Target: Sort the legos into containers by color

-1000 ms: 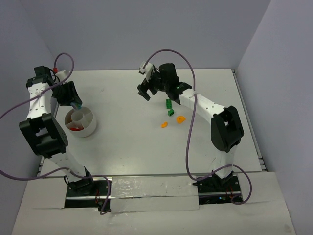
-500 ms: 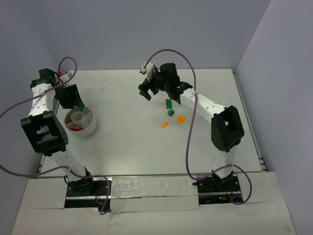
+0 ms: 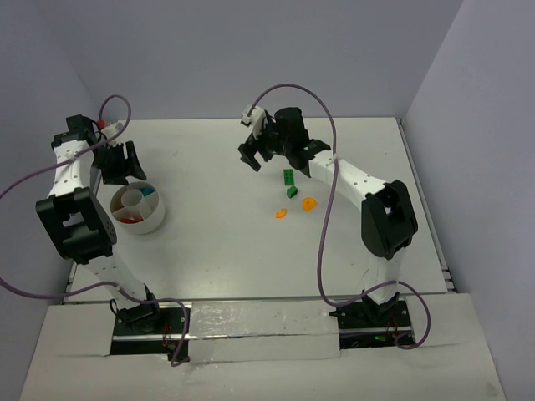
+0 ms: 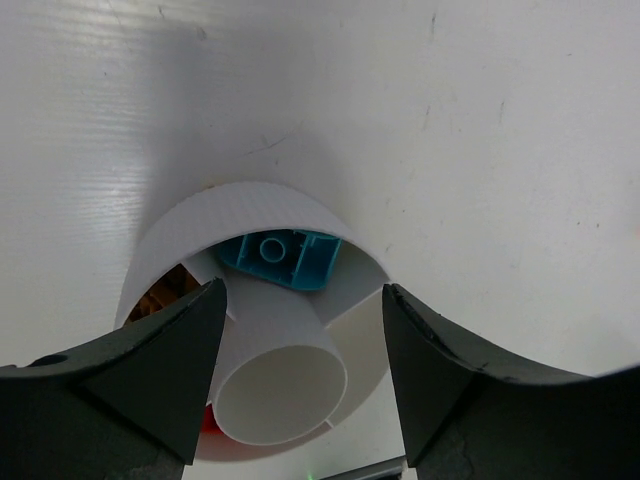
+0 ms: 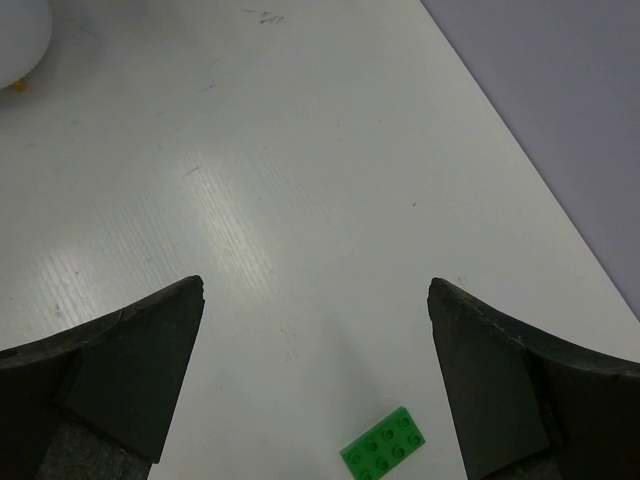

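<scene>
The white divided bowl [image 3: 155, 219] stands at the left of the table. A cyan brick [image 3: 147, 191] lies in its far-right compartment and a red piece [image 3: 127, 219] in a near one. My left gripper [image 3: 124, 170] hangs open and empty just behind the bowl. In the left wrist view the cyan brick [image 4: 283, 256] lies beyond the central ring [image 4: 283, 395] between my open fingers. Two green bricks [image 3: 289, 176] [image 3: 292, 191] and two orange curved pieces [image 3: 309, 202] [image 3: 281, 212] lie mid-table. My right gripper [image 3: 251, 154] is open, above the table, left of the green bricks; one green brick [image 5: 383, 446] shows below it.
Purple cables loop over both arms. Walls close the table at the back and on both sides. In the right wrist view the bowl's edge [image 5: 18, 40] shows at the top left corner.
My left gripper has opened and stayed almost in place; the cyan brick it held now lies in a compartment. The right arm has barely moved.
</scene>
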`<state>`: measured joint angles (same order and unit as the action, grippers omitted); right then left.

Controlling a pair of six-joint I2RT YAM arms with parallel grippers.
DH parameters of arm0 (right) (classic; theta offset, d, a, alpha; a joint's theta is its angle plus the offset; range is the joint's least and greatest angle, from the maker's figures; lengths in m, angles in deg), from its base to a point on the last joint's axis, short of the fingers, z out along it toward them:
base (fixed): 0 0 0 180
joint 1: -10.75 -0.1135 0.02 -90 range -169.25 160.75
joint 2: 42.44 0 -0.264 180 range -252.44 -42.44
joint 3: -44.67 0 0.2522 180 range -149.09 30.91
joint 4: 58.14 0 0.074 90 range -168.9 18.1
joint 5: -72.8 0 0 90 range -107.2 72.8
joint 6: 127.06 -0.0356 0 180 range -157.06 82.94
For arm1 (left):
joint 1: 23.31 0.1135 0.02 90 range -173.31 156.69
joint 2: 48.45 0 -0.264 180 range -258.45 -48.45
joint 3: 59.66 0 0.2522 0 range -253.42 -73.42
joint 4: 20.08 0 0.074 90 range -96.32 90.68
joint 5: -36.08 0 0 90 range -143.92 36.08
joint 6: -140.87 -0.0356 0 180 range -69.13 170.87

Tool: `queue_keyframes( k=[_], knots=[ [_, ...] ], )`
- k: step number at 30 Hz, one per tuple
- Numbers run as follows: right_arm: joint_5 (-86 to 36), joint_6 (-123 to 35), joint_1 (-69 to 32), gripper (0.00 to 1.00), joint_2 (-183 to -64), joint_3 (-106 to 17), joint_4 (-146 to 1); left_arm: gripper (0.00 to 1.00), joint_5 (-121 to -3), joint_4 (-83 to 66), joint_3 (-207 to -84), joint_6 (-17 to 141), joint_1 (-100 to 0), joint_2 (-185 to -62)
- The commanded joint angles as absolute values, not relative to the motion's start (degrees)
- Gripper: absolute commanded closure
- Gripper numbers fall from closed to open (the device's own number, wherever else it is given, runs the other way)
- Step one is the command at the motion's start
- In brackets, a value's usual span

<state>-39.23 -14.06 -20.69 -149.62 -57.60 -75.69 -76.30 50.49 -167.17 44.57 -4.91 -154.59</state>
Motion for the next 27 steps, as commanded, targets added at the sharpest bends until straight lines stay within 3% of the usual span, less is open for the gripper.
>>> queue_keyframes(
  k=[1, 8, 11, 12, 20, 27],
  knots=[
    [-38.2, -14.3, -19.8, 0.0, -147.4, -57.4, -75.8, 0.27, -79.0, 50.3, -174.3, 45.0, -5.6, -153.4],
    [-37.6, -19.1, -15.8, 0.0, -146.6, -56.3, -78.9, 0.2, -81.6, 44.2, -179.2, 43.1, -6.7, -144.1],
    [-36.1, -23.9, -13.0, 0.0, -147.6, -56.7, -82.5, 0.03, -80.2, 39.0, -176.6, 41.8, -9.1, -138.5],
    [-35.5, -25.0, -12.9, 0.0, -147.6, -56.7, -83.5, 0.01, -79.4, 37.4, -176.5, 41.7, -9.2, -138.4],
    [-30.7, -29.0, -9.4, 0.04, -148.9, -51.2, -92.4, 0.01, -67.0, 16.6, -156.6, 47.2, -13.0, -123.6],
    [-28.2, -28.2, -8.9, 0.05, -153.5, -52.0, -92.4, 0.01, -71.3, 20.0, -154.8, 44.1, -13.3, -122.4]
  ],
)
